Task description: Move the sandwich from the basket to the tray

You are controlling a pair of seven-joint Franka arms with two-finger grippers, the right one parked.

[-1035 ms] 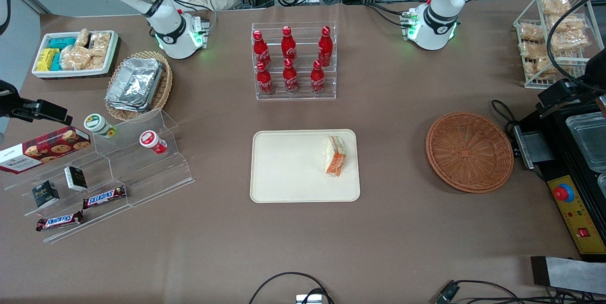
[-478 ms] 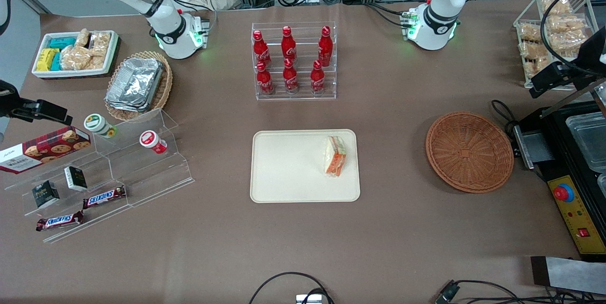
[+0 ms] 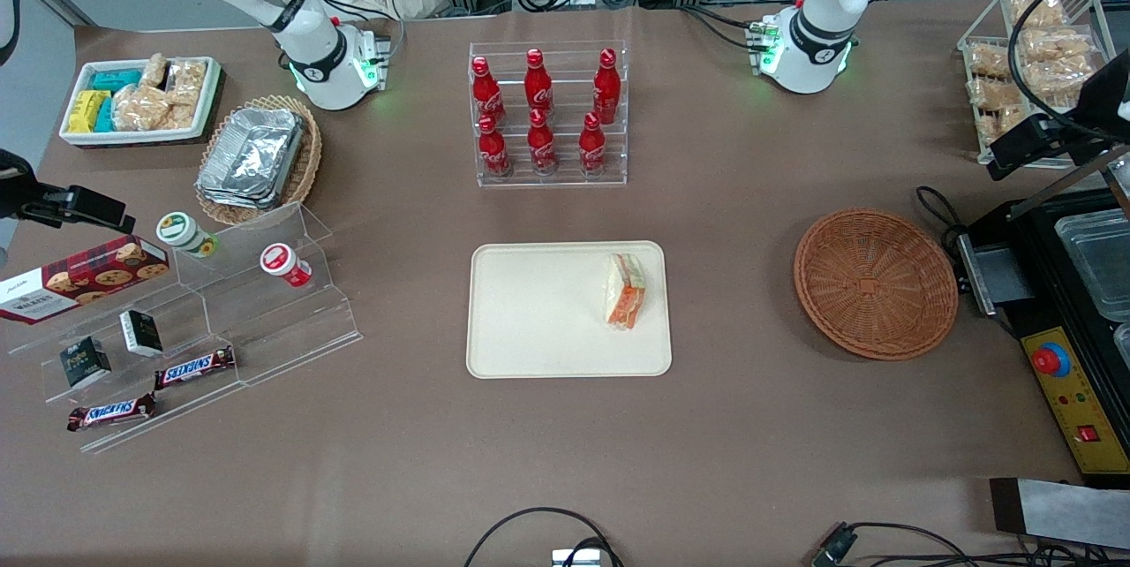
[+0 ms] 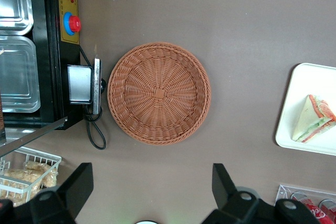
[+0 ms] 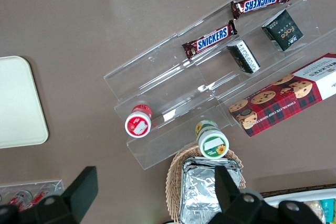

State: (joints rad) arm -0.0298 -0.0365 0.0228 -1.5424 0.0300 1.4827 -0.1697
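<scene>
Its fingers spread wide and holding nothing, the end effector (image 4: 149,192) hangs high above the bare round basket (image 4: 159,93), while the sandwich (image 3: 625,291) lies on the tray (image 3: 547,320), a soft, light, crushable wedge best pinched gently across its bread faces.

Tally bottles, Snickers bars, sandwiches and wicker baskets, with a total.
Red bottles: 6
Snickers bars: 2
Sandwich: 1, on tray
Wicker baskets: 2
Total: 11
Gripper: open, high above table near round basket
</scene>
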